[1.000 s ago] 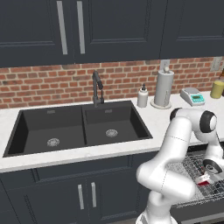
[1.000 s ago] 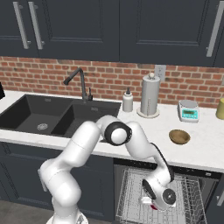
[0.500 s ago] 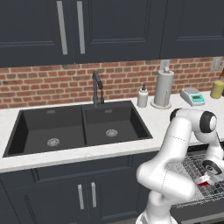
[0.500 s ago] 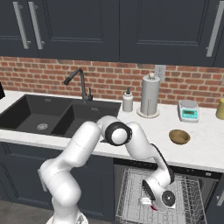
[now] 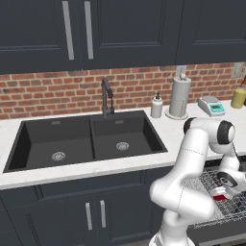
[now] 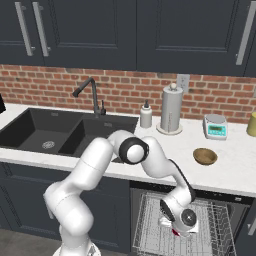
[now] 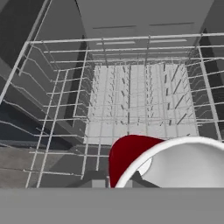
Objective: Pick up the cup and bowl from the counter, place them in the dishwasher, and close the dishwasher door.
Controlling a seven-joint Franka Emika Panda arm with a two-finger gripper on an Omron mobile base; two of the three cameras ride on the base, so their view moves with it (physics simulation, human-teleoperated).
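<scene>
My gripper (image 6: 181, 229) hangs low over the pulled-out grey wire rack (image 6: 150, 220) of the dishwasher, shut on the red cup (image 6: 175, 232). In the hand view the cup (image 7: 127, 156) sits close at the bottom with its whitish end (image 7: 192, 164) toward the camera, and the rack (image 7: 131, 100) spreads out beneath it. From the left base view the gripper (image 5: 222, 193) and a bit of red cup (image 5: 219, 197) show above the rack (image 5: 206, 185). The olive-brown bowl (image 6: 205, 156) rests on the white counter (image 6: 235, 172), right of the arm. The dishwasher door is hidden under the rack.
A black double sink (image 5: 86, 139) with a faucet (image 5: 106, 96) takes up the counter's left. Along the brick wall stand a soap dispenser (image 6: 145, 116), a paper towel roll (image 6: 171, 110), a small scale (image 6: 215, 126) and a yellowish jar (image 5: 239, 97). Dark handled cabinets (image 5: 93, 216) flank the dishwasher.
</scene>
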